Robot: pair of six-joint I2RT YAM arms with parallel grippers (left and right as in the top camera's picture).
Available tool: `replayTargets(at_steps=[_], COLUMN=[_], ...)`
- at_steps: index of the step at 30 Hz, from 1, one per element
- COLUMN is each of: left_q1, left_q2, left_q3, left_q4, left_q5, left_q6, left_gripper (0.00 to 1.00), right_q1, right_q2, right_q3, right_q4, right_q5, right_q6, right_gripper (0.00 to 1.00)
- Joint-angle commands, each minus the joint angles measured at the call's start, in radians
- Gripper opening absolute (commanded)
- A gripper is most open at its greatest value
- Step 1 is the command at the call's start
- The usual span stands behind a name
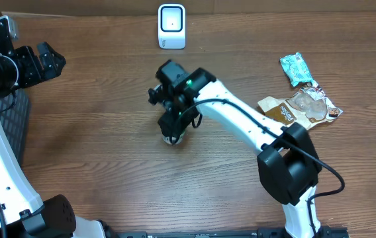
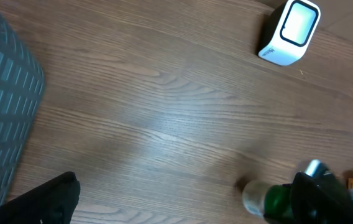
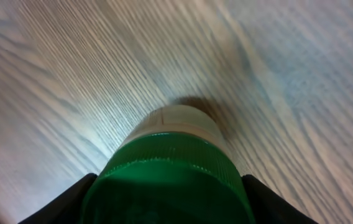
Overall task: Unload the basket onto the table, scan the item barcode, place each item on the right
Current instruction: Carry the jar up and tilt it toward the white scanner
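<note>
While wood-grain table (image 1: 95,165) fills overhead, right gripper (image 1: 172,127) sits over small round bottle (image 1: 173,138) at centre; left gripper (image 1: 42,61) spread wide, upper left. Left wrist: rounded white scanner (image 2: 290,31) upper right, dark mesh basket (image 2: 2,124) left. Right wrist: ribbed green cap (image 3: 170,180) between fingers (image 3: 64,205), clamped.

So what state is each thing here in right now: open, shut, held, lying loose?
Left jaws: wide open, empty.
Right jaws: either side of the bottle's green cap, gripping it.
Bottle: cap on, between the right jaws.
Scanner: standing, nothing held up to it.
Teal packet: lying loose, untouched.
Brown packet: lying loose, untouched.
</note>
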Motion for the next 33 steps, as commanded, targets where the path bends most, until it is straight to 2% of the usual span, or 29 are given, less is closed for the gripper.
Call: replayTargets(at_steps=[1, 6, 14, 18, 25, 33], left_q1=[-0.006, -0.006, -0.006, -0.006, -0.006, -0.006], left_q2=[-0.007, -0.007, -0.007, -0.007, -0.007, -0.007], left_q3=[0.014, 0.014, 0.014, 0.014, 0.014, 0.014], left_q4=[0.001, 0.001, 0.001, 0.001, 0.001, 0.001], left_q5=[0.008, 0.008, 0.008, 0.008, 0.008, 0.008], left_q6=[0.019, 0.019, 0.019, 0.019, 0.019, 0.019], left_gripper=[1.0, 1.0, 0.99, 1.0, 1.0, 1.0], right_q1=[-0.039, -0.099, -0.314, -0.445, -0.559, -0.557], right_q2=[-0.073, -0.127, -0.227, -0.24, -0.24, -0.24], right_q3=[0.067, 0.08, 0.083, 0.083, 0.083, 0.083], right_q4=[-0.019, -0.038, -0.019, -0.02, -0.019, -0.002], right_q5=[-0.117, -0.293, -0.819, -1.078, -1.181, -1.149], right_q6=[0.012, 0.012, 0.011, 0.011, 0.008, 0.004], right_gripper=[0.56, 0.53, 0.53, 0.57, 0.57, 0.53])
